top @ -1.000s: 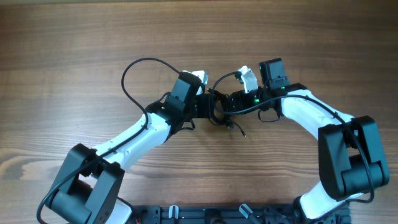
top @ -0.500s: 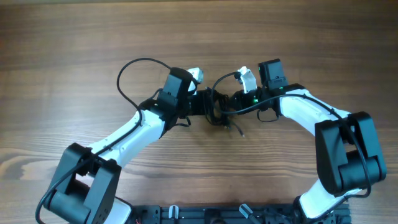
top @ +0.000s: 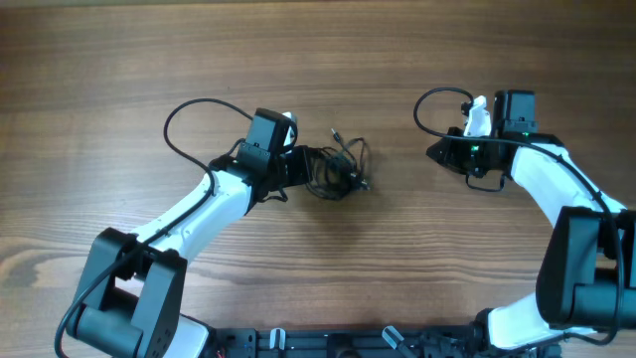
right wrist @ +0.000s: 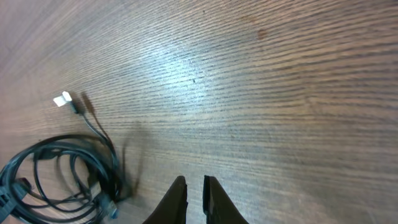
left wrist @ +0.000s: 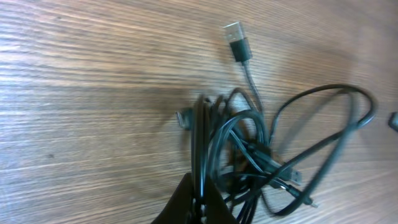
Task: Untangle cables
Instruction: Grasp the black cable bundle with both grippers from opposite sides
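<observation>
The cables (top: 336, 171) lie as a black tangle of thin cords on the wooden table, near the centre. My left gripper (top: 301, 169) is at the tangle's left edge, shut on a couple of its strands (left wrist: 200, 149). In the left wrist view the cords fan out in loops, and a USB plug (left wrist: 235, 34) points away at the top. My right gripper (top: 434, 152) hovers over bare wood well to the right of the tangle. Its fingers (right wrist: 175, 198) are nearly together with nothing between them. The tangle (right wrist: 56, 168) shows at the lower left of the right wrist view.
The thicker black cord of each arm arches over the table in a loop (top: 179, 114), one behind my left wrist and one behind my right wrist (top: 429, 99). The arm bases sit along the near edge (top: 328, 343).
My right gripper has closed, come off the tangle and moved right. My left gripper has dragged the tangle to the left, and the cords have spread slightly.
</observation>
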`<action>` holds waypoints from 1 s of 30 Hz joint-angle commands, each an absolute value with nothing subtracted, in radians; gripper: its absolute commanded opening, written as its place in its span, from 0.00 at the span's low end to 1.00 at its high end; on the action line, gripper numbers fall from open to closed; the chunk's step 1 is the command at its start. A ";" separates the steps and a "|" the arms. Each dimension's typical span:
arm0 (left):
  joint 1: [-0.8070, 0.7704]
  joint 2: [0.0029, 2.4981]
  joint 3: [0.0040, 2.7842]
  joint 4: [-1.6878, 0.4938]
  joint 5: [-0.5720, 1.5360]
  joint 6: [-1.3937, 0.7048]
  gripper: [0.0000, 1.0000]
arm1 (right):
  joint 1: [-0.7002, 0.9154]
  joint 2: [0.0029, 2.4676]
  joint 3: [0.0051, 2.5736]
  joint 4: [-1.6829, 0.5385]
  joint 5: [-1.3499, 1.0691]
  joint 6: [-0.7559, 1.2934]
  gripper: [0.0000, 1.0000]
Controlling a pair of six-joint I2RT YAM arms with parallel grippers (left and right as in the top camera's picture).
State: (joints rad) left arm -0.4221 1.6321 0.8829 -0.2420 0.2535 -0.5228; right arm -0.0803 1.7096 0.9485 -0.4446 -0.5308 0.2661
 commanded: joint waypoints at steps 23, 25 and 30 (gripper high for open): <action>-0.345 1.573 0.891 -0.017 1.020 -0.471 0.04 | 0.220 1.702 0.944 -0.307 -0.709 0.033 0.43; -0.345 1.573 0.891 -0.014 0.977 -0.471 0.04 | 0.220 1.702 0.943 -0.374 -0.545 0.153 0.04; -0.344 1.573 0.890 -0.022 0.795 -0.471 0.04 | 0.215 1.702 0.943 -0.491 -0.367 0.189 0.04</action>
State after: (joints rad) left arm -0.3450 1.5959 0.8829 -0.0216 0.9054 -0.4873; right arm 0.2173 1.7058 0.9478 -0.4644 -0.4679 0.1501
